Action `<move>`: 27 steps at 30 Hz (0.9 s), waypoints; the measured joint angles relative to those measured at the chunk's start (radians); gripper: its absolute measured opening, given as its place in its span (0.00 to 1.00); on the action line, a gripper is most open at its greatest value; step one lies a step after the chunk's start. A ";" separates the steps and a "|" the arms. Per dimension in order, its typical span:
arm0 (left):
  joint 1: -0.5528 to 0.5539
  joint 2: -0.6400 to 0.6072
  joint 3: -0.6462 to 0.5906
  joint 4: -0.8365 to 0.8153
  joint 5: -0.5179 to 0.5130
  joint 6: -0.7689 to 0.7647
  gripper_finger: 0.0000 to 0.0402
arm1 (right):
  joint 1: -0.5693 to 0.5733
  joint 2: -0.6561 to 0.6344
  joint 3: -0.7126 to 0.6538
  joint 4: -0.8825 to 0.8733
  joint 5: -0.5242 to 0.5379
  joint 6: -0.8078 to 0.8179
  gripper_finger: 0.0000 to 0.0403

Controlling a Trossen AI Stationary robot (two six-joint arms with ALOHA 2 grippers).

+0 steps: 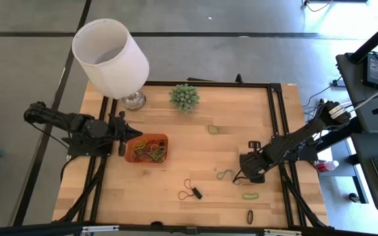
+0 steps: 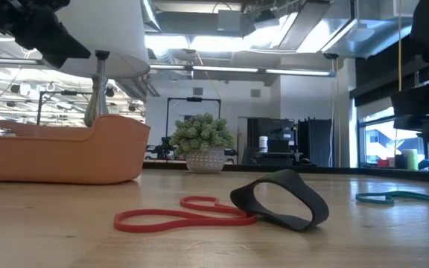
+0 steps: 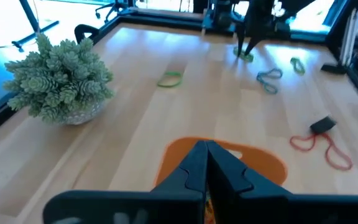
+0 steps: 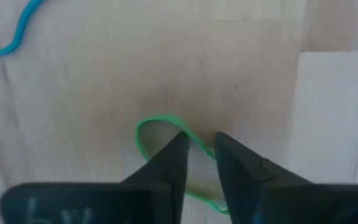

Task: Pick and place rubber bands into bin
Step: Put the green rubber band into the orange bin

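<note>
**Right gripper straddles a green band**

Well right of the bin (image 1: pixel 147 149), the right gripper (image 4: pixel 199 144) is down on the table, fingers narrowly parted over a green rubber band (image 4: pixel 157 124) (blue one nearby). Above the bin's left edge sits the left gripper (image 3: pixel 205 151), pinched closed, empty; beyond the bin, the plant (image 1: pixel 184 97).

Left arm reaches in high from the left edge of the surface (image 1: pixel 195 151), its left gripper (image 3: pixel 205 163) parked above the far-left corner of the orange bin (image 1: pixel 147 149), fingers pressed tight together. Right arm comes in from the right side, well away from the bin, with the right gripper (image 4: pixel 199 149) pointed down at the surface, fingers a little apart.
</note>
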 joint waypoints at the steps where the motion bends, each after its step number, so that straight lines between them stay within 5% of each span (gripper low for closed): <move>1: 0.000 0.000 0.000 0.008 0.000 -0.014 0.01 | 0.000 0.001 0.000 0.003 -0.002 -0.008 0.16; 4: 0.000 0.001 0.000 0.003 0.000 -0.046 0.01 | 0.000 -0.012 -0.004 0.008 -0.004 -0.004 0.04; 15: 0.000 0.001 0.000 0.002 0.000 -0.013 0.01 | -0.011 -0.156 -0.002 0.019 0.076 0.092 0.01; 27: 0.000 0.001 0.000 0.002 -0.001 -0.011 0.01 | -0.184 -0.161 0.295 0.128 0.251 -0.124 0.00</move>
